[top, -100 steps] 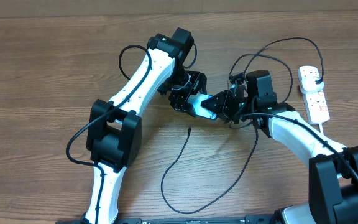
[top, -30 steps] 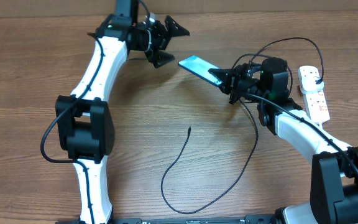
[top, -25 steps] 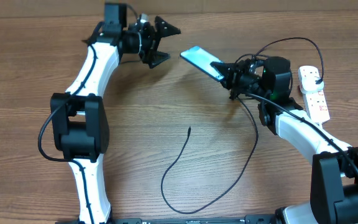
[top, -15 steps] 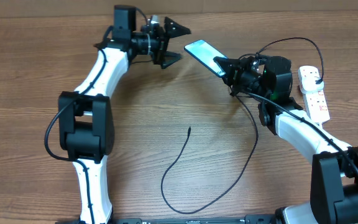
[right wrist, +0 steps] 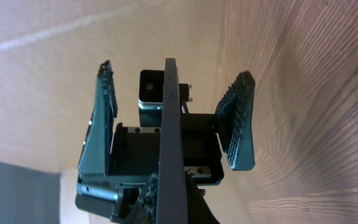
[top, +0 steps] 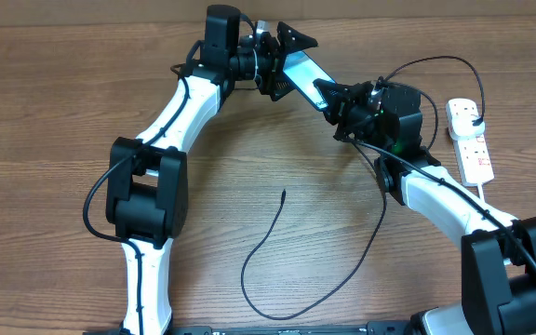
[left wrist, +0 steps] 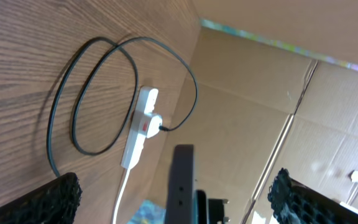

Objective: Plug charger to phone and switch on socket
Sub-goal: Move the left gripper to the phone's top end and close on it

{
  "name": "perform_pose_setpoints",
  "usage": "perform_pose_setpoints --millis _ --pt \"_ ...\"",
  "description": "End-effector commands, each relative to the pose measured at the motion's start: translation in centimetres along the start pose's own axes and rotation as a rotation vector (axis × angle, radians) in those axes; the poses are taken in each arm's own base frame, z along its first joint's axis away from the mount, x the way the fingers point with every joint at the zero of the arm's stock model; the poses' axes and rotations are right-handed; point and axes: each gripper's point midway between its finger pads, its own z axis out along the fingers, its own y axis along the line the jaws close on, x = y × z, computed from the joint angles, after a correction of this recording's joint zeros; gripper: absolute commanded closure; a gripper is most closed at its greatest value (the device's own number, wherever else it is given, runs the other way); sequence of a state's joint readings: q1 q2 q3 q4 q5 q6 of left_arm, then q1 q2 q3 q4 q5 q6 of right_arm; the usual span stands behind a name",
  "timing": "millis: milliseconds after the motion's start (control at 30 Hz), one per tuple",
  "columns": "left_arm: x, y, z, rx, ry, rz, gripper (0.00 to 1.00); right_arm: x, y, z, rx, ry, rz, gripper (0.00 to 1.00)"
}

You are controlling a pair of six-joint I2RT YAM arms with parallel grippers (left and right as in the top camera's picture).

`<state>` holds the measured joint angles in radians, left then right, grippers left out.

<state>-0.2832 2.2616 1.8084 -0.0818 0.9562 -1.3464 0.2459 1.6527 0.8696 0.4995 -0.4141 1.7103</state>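
Phone (top: 302, 69) gripped by right hand (top: 328, 94), between left hand's (top: 289, 63) spread fingers.

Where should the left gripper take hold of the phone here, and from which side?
Take the phone by its free far end, flat faces between the fingers, coming in along its length opposite the right gripper, which clamps the other end. It is held aloft, edge-on to the open left gripper.

A wood-grain table (top: 54, 214) (brown, streaked) meets a cardboard wall (left wrist: 247, 124) at its far edge.
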Motion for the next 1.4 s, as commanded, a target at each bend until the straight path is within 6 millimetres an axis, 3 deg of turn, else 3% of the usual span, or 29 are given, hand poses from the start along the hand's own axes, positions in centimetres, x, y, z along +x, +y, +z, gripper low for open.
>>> perform_pose_setpoints --millis 0,633,733,867,933,1167,1300,1367 --pt "0.0 -0.1 0.7 -0.009 -0.036 -0.034 0.0 0.0 1.6 0.0 -0.043 -0.013 0.106 0.96" --pt "0.2 -0.1 1.2 -0.013 -0.043 -0.079 0.01 0.2 1.5 0.2 -0.045 -0.017 0.098 0.96" --pt "0.2 -0.1 1.2 -0.014 -0.044 -0.079 0.08 0.6 1.4 0.3 -0.041 -0.009 0.097 0.96" --pt "0.2 -0.1 1.2 -0.014 -0.043 -0.079 0.3 0.7 1.4 0.3 -0.04 -0.007 0.096 0.96" --pt "0.3 -0.1 1.2 -0.014 -0.042 -0.079 0.36 0.7 1.4 0.3 -0.04 -0.007 0.093 0.96" --pt "0.5 -0.1 1.5 -0.016 -0.038 -0.076 0.41 0.8 1.3 0.3 -0.036 -0.004 0.067 0.96" --pt "0.5 -0.1 1.5 -0.016 -0.037 -0.069 0.61 1.0 1.0 0.4 -0.025 0.008 0.044 0.96" --pt "0.5 -0.1 1.5 -0.016 -0.037 -0.07 0.64 1.2 1.0 0.4 -0.024 0.013 0.043 0.96"
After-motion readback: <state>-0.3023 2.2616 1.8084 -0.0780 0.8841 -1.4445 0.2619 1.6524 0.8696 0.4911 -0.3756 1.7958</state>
